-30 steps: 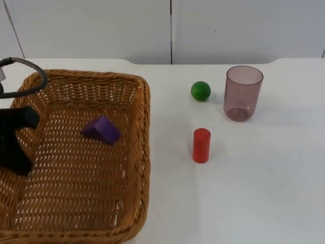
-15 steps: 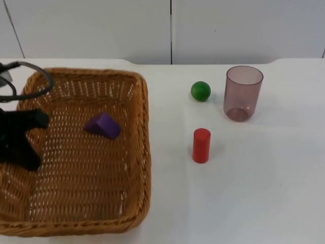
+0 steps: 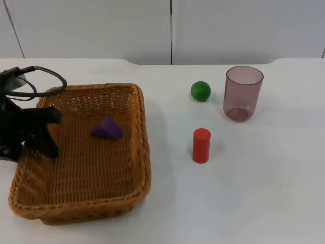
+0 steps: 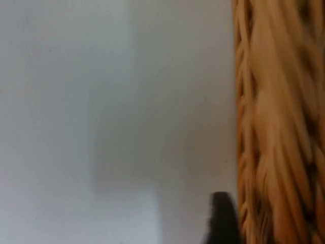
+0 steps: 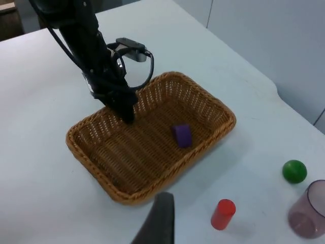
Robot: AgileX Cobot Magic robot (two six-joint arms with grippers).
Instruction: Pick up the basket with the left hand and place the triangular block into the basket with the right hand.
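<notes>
Wicker basket [image 3: 81, 201], purple triangular block [image 3: 107, 128] inside, being released at its rim by left hand [image 3: 35, 133].

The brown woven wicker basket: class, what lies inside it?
Inside the brown woven wicker basket lies one purple triangular block on the woven floor. The left gripper is releasing the basket's left wall, hiding some weave there. Whatever is beneath the basket is covered.

White table top [image 3: 264, 193], smooth and matte, evenly lit, soft faint shadows. Behind the table a grey partition wall [image 3: 101, 30] of flat panels, with a dark vertical seam [image 3: 171, 30] about midway along the table's far edge (a second slanted seam at the wall's left end). Table's far edge steps back near the seam.
</notes>
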